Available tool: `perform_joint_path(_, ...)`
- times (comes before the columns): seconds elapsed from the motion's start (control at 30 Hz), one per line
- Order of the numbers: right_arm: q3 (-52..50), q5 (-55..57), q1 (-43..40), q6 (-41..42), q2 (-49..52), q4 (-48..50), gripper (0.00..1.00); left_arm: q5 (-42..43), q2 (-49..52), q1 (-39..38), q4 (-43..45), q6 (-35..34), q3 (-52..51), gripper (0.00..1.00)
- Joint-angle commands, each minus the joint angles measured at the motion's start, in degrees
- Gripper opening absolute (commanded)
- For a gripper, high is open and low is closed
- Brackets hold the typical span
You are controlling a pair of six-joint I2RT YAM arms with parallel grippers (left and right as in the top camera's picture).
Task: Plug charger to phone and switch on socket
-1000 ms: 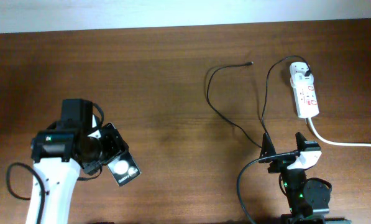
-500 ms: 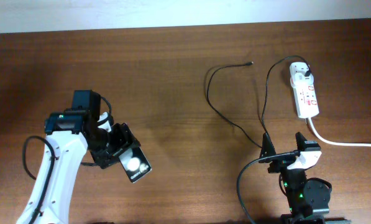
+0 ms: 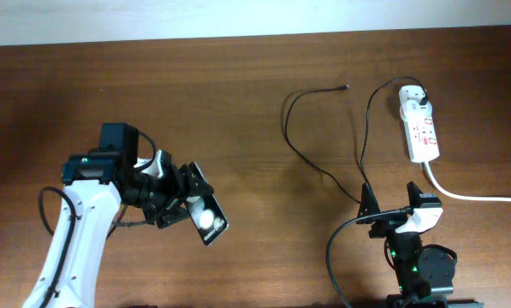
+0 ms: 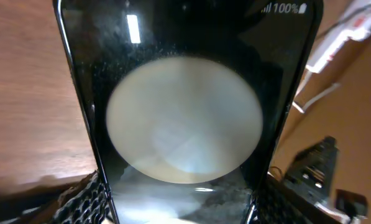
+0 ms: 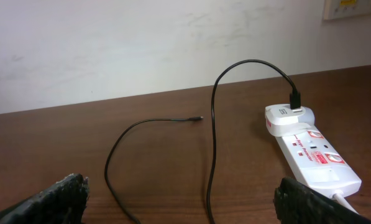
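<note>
We see a dark brown wood-grain table [image 3: 221, 111] meeting a plain white wall [image 5: 141, 43] along its far edge, and on that wall a pale rectangular plate [image 5: 353, 7], cut off at the right wrist view's upper corner.

Socket [image 5: 312, 155] is seen at rt on wood table [image 5: 61, 137], w/ white plug head [image 5: 284, 117] seated at its far end. Charger cable [image 5: 212, 137] is looped high, then leftward; connector tip [image 5: 199, 117] is laid free on the tabletop. Fingers [image 5: 61, 196] of rt gripper [image 5: 182, 199] are spread wide, nothing held betw them.
</note>
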Motion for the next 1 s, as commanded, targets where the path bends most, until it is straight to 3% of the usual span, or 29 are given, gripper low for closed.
perform_joint_path(0.0,-0.3,0.2,-0.4,-0.6,-0.5,-0.3,0.99,7.2,-0.1,0.0,1.3,1.1,0.0,0.56)
perform_joint_path(0.33,-0.3,0.3,-0.4,-0.6,-0.5,-0.3,0.99,15.8,1.0,0.1,8.8,1.1,0.0,0.56)
perform_joint_path(0.7,-0.3,0.2,-0.4,-0.6,-0.5,-0.3,0.99,18.3,11.6,0.5,10.1,2.9,0.0,0.56)
perform_joint_path(0.97,-0.3,0.3,-0.4,-0.6,-0.5,-0.3,0.99,19.3,12.0,0.5,9.5,2.8,0.0,0.56)
